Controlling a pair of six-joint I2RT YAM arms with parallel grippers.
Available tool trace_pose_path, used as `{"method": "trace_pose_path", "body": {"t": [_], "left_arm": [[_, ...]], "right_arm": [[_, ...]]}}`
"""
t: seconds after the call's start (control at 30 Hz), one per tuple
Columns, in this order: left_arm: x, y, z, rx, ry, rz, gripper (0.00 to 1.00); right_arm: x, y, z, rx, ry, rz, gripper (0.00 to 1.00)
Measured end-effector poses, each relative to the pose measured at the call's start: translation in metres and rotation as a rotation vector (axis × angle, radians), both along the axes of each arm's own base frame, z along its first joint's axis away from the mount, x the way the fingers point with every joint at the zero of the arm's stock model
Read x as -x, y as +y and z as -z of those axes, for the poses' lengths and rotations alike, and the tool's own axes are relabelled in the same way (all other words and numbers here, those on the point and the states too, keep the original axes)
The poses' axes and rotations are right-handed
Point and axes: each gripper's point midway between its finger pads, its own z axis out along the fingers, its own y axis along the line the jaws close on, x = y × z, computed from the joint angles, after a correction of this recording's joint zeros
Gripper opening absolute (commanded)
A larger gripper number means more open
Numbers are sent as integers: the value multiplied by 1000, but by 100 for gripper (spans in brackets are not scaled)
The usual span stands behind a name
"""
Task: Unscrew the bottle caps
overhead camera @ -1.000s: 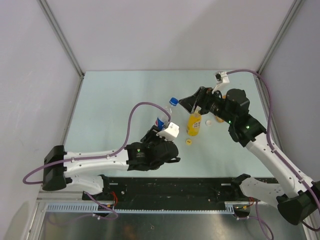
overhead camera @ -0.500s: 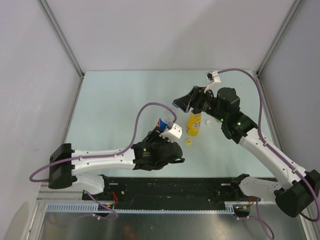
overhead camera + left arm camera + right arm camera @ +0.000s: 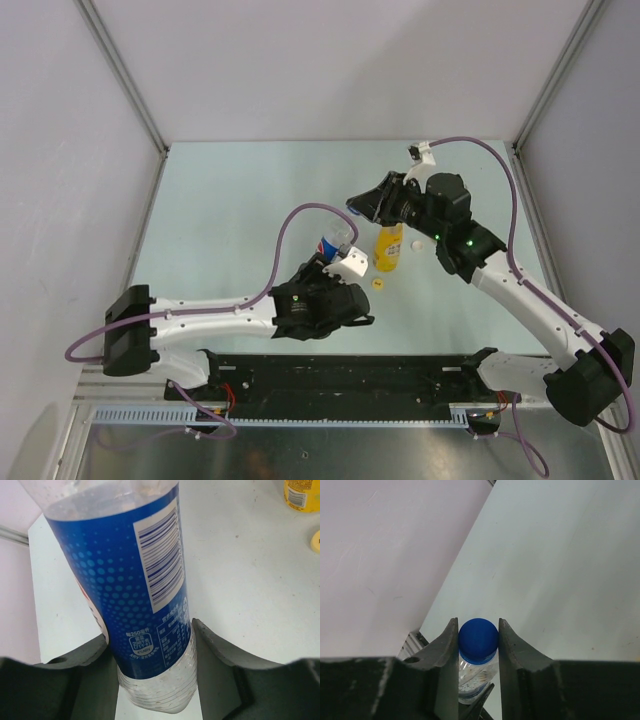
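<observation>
My left gripper is shut on the lower body of the clear bottle with the blue label, and holds it tilted above the table. The bottle also shows in the top view. My right gripper is shut on its blue cap, one finger on each side. From above, the right gripper covers most of that cap. The yellow bottle stands uncapped just right of them. Its yellow cap lies on the table in front of it.
A pale whitish cap lies on the table right of the yellow bottle, under the right arm. The left wrist view catches the yellow bottle and yellow cap at its right edge. Grey walls enclose the table.
My right gripper moved left over the clear bottle's top and shut on the blue cap. The left arm shifted slightly right, still holding the bottle.
</observation>
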Motion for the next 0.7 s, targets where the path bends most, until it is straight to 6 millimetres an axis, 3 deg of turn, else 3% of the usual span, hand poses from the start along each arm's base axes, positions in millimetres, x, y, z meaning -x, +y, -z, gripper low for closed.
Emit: {"method": "trace_pose_path", "body": {"t": [0.13, 0.4, 0.7], "left_arm": [[0, -1, 1, 5, 4, -3, 1], [2, -13, 9, 101, 115, 35, 0], [29, -41, -8, 397, 308, 334, 4]], "right_arm": [[0, 0, 0, 4, -4, -4, 0], [2, 0, 1, 47, -54, -37, 0], [20, -6, -21, 51, -170, -140, 0]]}}
